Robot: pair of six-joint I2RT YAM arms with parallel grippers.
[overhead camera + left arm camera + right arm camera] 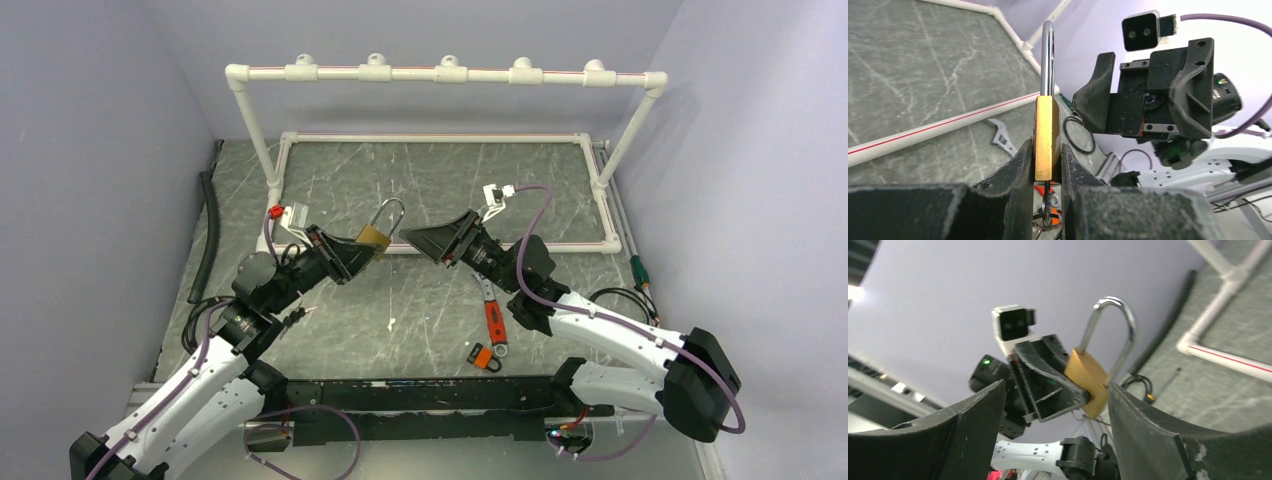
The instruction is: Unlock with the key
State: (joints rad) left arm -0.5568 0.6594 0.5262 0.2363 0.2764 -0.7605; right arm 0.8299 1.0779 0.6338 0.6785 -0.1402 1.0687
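The left gripper [362, 250] is clenched on the brass padlock [375, 237] above mid-table, shackle upright. A key [1048, 212] sticks out of its underside at 6 o'clock. The right gripper [415, 238], jaws released, faces it from 3 o'clock.

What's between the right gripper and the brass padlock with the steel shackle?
Nothing; the top view shows a bare gap from right gripper to brass padlock.
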